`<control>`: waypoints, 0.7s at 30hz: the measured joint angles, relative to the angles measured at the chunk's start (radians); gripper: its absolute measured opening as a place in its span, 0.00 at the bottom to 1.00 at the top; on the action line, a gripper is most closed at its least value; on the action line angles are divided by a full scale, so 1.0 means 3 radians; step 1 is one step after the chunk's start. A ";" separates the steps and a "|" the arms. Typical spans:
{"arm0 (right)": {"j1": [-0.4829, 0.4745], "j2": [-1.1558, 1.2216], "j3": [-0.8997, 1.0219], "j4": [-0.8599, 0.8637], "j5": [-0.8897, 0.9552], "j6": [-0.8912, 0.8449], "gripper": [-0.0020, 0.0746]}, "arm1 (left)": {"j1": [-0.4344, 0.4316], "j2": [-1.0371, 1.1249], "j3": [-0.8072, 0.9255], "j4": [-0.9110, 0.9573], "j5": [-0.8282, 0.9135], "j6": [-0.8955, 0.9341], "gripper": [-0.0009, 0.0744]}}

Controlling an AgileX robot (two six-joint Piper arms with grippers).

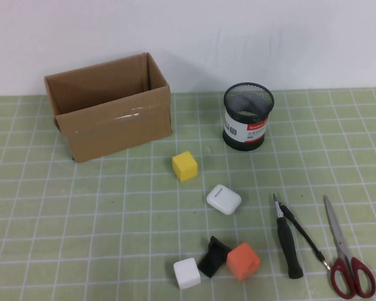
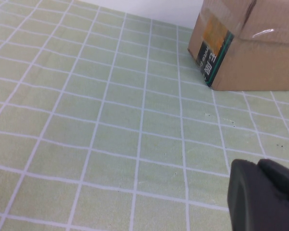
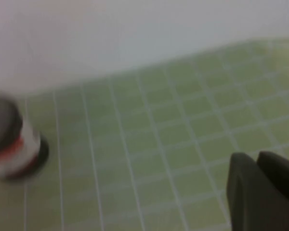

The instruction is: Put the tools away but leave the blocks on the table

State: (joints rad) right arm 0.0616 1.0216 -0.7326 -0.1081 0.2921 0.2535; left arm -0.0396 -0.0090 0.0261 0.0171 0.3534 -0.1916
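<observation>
In the high view, steel scissors [image 1: 346,257] with dark red handle loops lie at the front right of the table [image 1: 81,219]. To their left lie a black-handled screwdriver [image 1: 288,241] and a thin black rod [image 1: 304,233] that lies beside it. A yellow block [image 1: 185,166] sits mid-table. A white block [image 1: 187,273] and an orange block [image 1: 243,261] sit near the front edge. Neither arm shows in the high view. My left gripper [image 2: 256,166] is shut and empty over bare mat near the cardboard box [image 2: 250,48]. My right gripper [image 3: 254,161] is shut and empty over bare mat.
An open cardboard box [image 1: 109,116] stands at the back left and a black mesh pen cup [image 1: 248,116] at the back centre; the cup also shows blurred in the right wrist view [image 3: 14,144]. A white earbud case [image 1: 224,199] and a small black object [image 1: 213,256] lie among the blocks.
</observation>
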 joint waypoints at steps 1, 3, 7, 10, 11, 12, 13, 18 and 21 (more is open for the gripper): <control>0.0091 0.0079 0.0000 0.0017 0.0085 -0.0150 0.02 | 0.0000 0.0000 0.0000 0.0000 0.0000 0.0000 0.01; 0.0330 0.0319 -0.0094 0.0016 0.0515 -0.0412 0.02 | 0.0000 0.0000 0.0000 0.0000 0.0000 0.0000 0.01; 0.0731 0.0907 -0.0493 -0.0025 0.1662 -0.0472 0.02 | 0.0000 0.0000 0.0000 0.0000 0.0000 0.0000 0.01; 0.0871 0.1331 -0.0784 -0.0034 0.1816 -0.0427 0.02 | 0.0000 0.0000 0.0000 0.0000 0.0000 0.0000 0.01; 0.0897 0.1447 -0.0865 -0.0009 0.1816 -0.0386 0.02 | 0.0000 0.0000 0.0000 0.0000 0.0000 0.0000 0.01; 0.0913 0.1556 -0.0933 0.0013 0.1816 -0.0352 0.02 | 0.0000 0.0000 0.0000 0.0000 0.0000 0.0000 0.01; 0.0919 0.1634 -0.0994 0.0038 0.1816 -0.0343 0.02 | 0.0000 0.0000 0.0000 0.0000 0.0000 0.0000 0.01; 0.0930 0.1906 -0.1048 0.0174 0.1810 -0.0191 0.07 | 0.0000 0.0000 0.0000 0.0000 0.0000 0.0000 0.01; 0.0930 0.1931 -0.0963 0.0141 0.1625 -0.0079 0.23 | 0.0000 0.0000 0.0000 0.0000 0.0000 0.0000 0.01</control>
State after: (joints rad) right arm 0.3406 1.6008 -1.0213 -0.0658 0.7797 0.2298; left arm -0.0396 -0.0090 0.0261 0.0171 0.3534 -0.1916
